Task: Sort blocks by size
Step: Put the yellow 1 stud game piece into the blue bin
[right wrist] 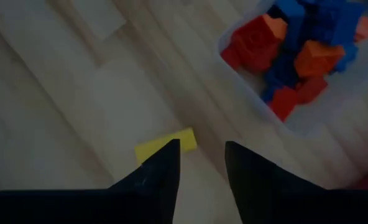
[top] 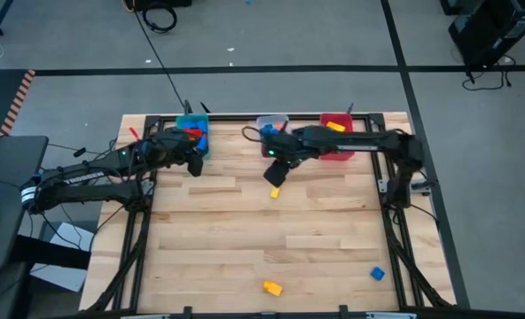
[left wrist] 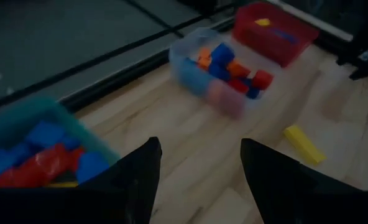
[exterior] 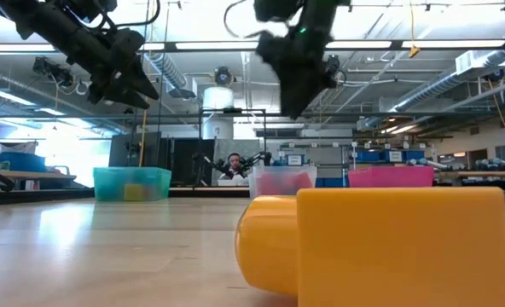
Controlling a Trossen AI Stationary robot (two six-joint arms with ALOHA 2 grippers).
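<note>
3 bins (top: 192, 124) — 3 loose blocks (top: 275, 191) on table.

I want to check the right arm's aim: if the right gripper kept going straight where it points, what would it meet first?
Probably the yellow block on the table, partly hidden behind one finger of the right gripper. The fingers look open around nothing. Depth is hard to judge.

A robotics lab: exposed ceiling ducts (exterior: 457, 72), fluorescent strip lights (exterior: 210, 47), cluttered workbenches (exterior: 483, 175), and a seated person (exterior: 233, 166) behind the wooden counter (exterior: 107, 247).
</note>
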